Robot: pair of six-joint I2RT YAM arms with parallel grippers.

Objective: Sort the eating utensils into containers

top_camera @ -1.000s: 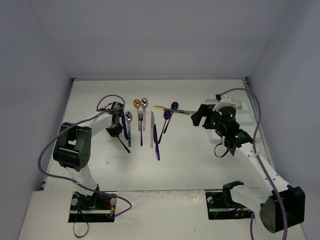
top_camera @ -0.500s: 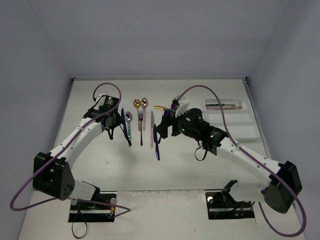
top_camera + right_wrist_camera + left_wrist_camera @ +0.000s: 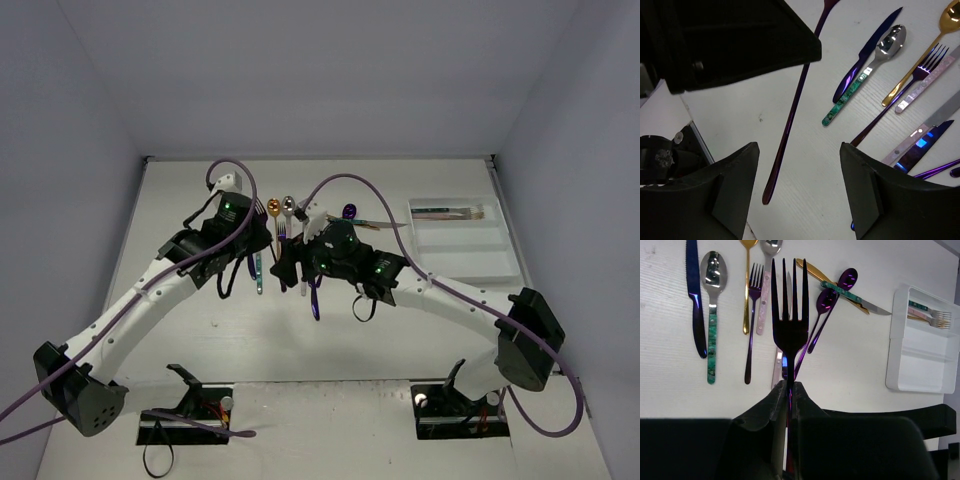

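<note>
Above the surface (image 3: 380, 340) centre, the left end effector (image 3: 788, 390) clenches a purple fork (image 3: 789, 315) by its handle: light, stiff, probably slippery. Right end effector (image 3: 797, 192) is released; tray (image 3: 470, 250) at 3 o'clock.

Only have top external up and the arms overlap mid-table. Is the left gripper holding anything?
Observer: Yes. The left wrist view shows the left gripper shut on a dark purple fork, tines pointing away from the camera.
Operator: And the other arm?
Observer: The right gripper is open. In the right wrist view the fork's handle end sits in its gap; contact can't be judged.
Operator: Tray contents?
Observer: Left wrist view shows tines: at least two forks in one end compartment of the white tray.
</note>
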